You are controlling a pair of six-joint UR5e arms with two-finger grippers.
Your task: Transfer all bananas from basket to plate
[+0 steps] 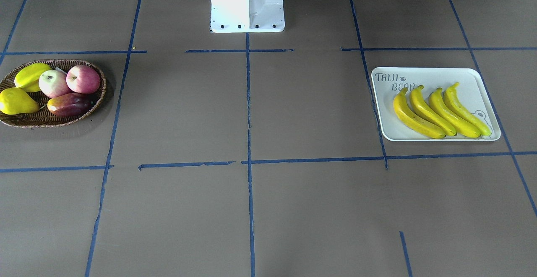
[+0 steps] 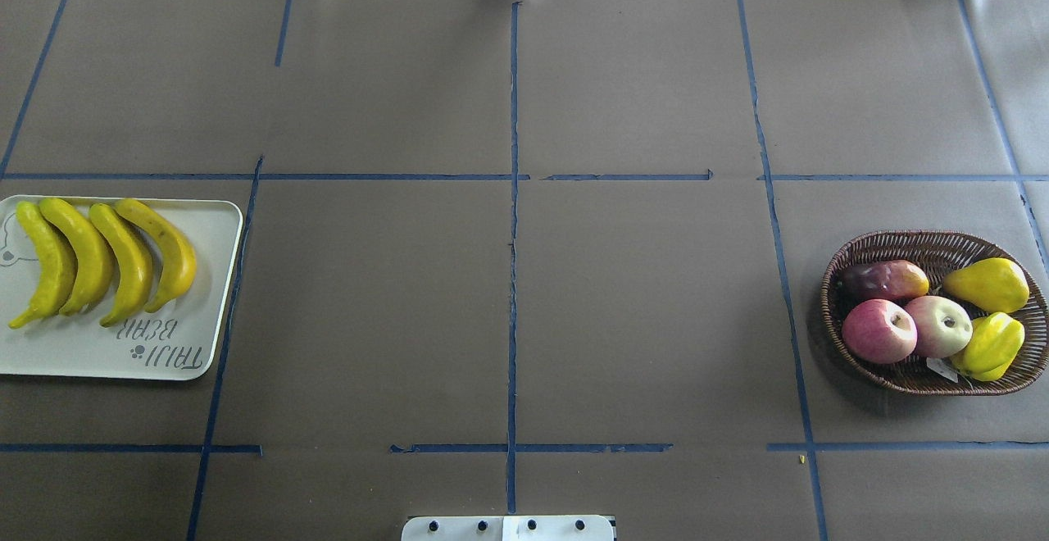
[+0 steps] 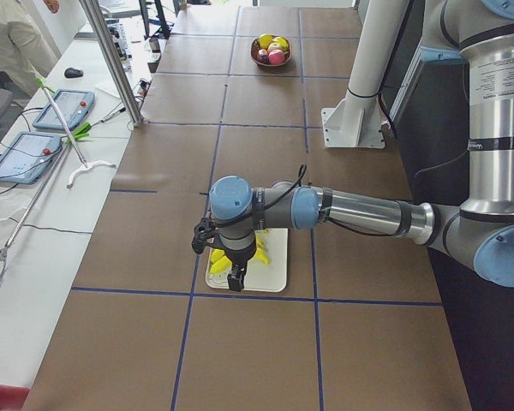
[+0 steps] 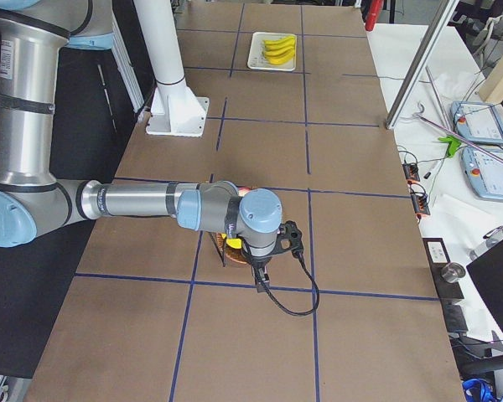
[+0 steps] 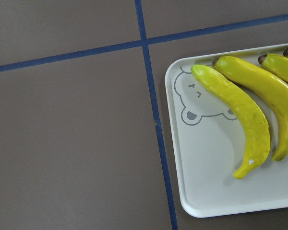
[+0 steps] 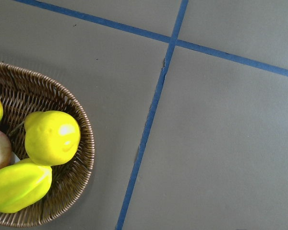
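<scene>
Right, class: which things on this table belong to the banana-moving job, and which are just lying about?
Job: bananas, all four on the plate; basket.
Lying about, all in the basket: two apples, pear, yellow-green fruit, dark red fruit.

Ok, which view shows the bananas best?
Exterior front-facing: all four bananas whole on the plate. Overhead clips the plate; left wrist crops them; right wrist, none; side views show them tiny or behind the left arm.

Bananas [image 1: 434, 115] glossy; basket [image 1: 42, 119] rough woven wicker; plate [image 1: 474, 84] smooth plastic-looking; table [image 1: 293, 109] matt brown paper.
</scene>
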